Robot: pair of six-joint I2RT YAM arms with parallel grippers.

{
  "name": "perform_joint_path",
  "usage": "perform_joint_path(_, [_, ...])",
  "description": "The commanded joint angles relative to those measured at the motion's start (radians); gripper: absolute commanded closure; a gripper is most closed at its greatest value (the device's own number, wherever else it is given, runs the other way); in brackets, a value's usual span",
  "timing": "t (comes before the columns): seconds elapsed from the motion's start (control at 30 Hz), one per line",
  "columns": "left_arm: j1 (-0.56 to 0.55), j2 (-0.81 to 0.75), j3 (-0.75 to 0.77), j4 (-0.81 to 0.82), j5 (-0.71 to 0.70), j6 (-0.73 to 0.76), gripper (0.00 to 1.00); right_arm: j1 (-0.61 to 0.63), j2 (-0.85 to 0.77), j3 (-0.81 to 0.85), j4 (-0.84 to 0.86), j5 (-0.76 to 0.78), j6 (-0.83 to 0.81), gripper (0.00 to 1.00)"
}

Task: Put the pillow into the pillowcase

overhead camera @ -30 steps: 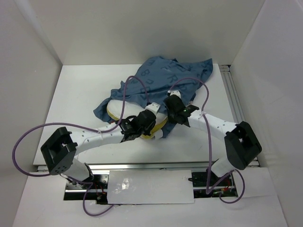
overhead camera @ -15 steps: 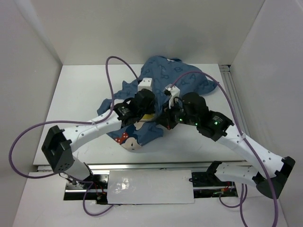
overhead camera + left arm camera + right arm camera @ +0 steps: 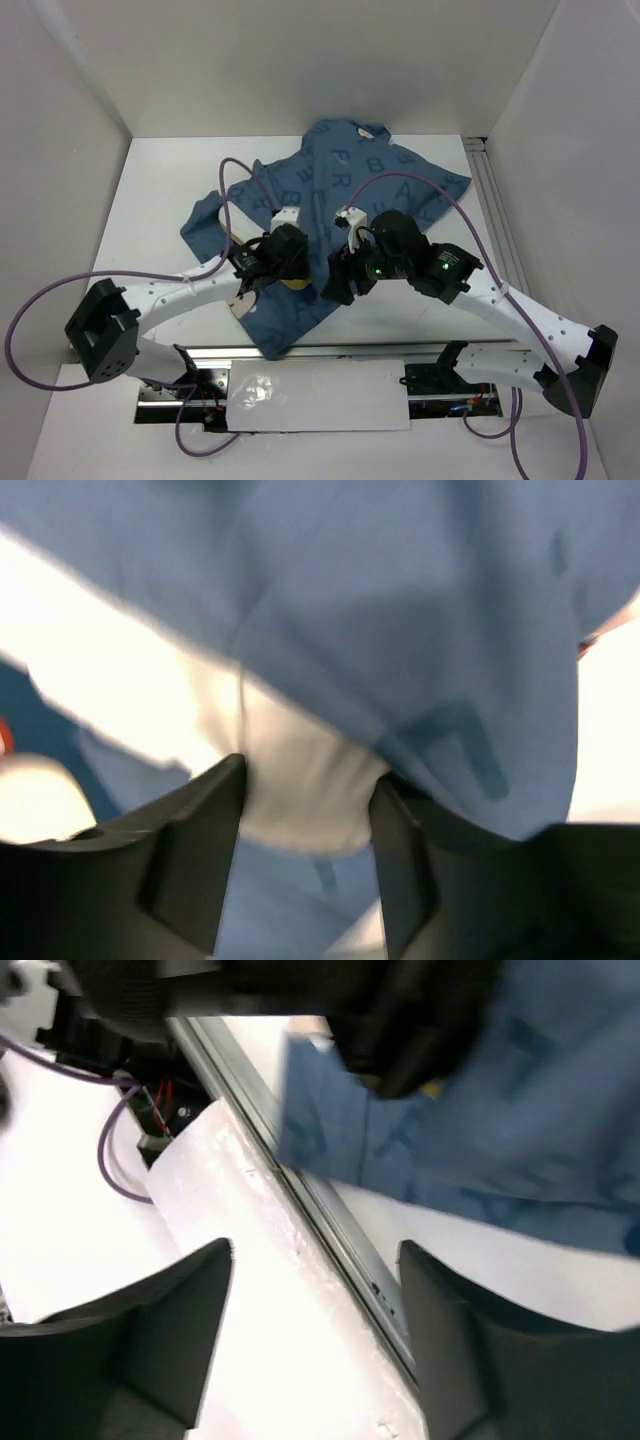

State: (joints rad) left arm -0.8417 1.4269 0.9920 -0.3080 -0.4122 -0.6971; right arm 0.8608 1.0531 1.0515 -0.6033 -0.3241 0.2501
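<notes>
Shows the left jaws parted now, clamped a second ago, with a bulge of white pillow [image 3: 300,780] between them under blue cloth. Finds the pillowcase [image 3: 370,180] dragged from 12 o'clock toward 7 on the table [image 3: 160,180], covering nearly everything; pale corner peeking at 9. Shows the right jaws sprung apart too, empty, toward 6. Suggests release after a pull, stuffing nearly done.

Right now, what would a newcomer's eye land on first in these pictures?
The blue letter-printed pillowcase sprawled across the middle of the table, with a pale corner of the pillow peeking out at its left edge. Then the left gripper and right gripper, side by side over its near part, jaws apart.
</notes>
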Motion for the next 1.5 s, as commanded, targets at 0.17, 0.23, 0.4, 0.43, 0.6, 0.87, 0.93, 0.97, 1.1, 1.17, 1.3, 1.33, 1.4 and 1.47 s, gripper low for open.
perform_joint_path(0.17, [0.070,-0.318,-0.196,-0.212,0.033,-0.278,0.19,0.017,0.109,0.102,-0.020,0.364,-0.003,0.20])
perform_joint_path(0.23, [0.143,-0.348,-0.196,-0.230,0.100,-0.291,0.18,0.017,0.186,0.157,-0.007,0.431,-0.020,0.22])
perform_joint_path(0.4, [0.309,-0.398,-0.205,-0.241,0.210,-0.249,0.25,0.026,0.520,0.436,0.025,0.548,-0.107,0.24])
perform_joint_path(0.43, [0.372,-0.408,-0.205,-0.256,0.219,-0.249,0.27,0.026,0.566,0.477,0.037,0.548,-0.133,0.24])
perform_joint_path(0.6, [0.633,-0.364,-0.205,-0.208,0.271,-0.202,0.36,0.026,0.933,0.901,0.048,0.415,-0.310,0.22])
perform_joint_path(0.87, [0.883,-0.033,-0.116,0.053,0.533,-0.091,0.78,0.026,1.263,1.285,-0.010,0.396,-0.376,0.26])
perform_joint_path(0.93, [0.883,0.035,-0.096,0.064,0.533,-0.082,0.80,0.026,1.272,1.244,0.026,0.384,-0.376,0.29])
perform_joint_path(0.97, [0.892,0.053,-0.084,0.098,0.542,-0.071,0.80,0.026,1.272,1.202,0.037,0.366,-0.376,0.31])
perform_joint_path(1.1, [0.903,0.122,-0.075,0.158,0.567,-0.052,0.80,0.026,1.300,1.202,0.030,0.388,-0.367,0.67])
perform_joint_path(1.17, [0.903,0.162,-0.062,0.170,0.579,-0.039,0.80,0.026,1.318,1.269,-0.029,0.388,-0.367,0.87])
perform_joint_path(1.3, [0.912,0.202,-0.026,0.181,0.607,-0.015,0.81,0.026,1.297,1.285,-0.052,0.344,-0.379,1.00])
perform_joint_path(1.33, [0.912,0.202,-0.017,0.213,0.607,-0.002,0.81,0.026,1.267,1.270,-0.043,0.308,-0.379,1.00])
perform_joint_path(1.4, [0.912,0.202,-0.016,0.234,0.616,-0.002,0.81,0.026,1.230,1.220,-0.003,0.277,-0.356,1.00])
perform_joint_path(1.47, [0.912,0.202,-0.007,0.271,0.616,0.007,0.79,0.026,1.184,1.191,0.032,0.250,-0.356,1.00])
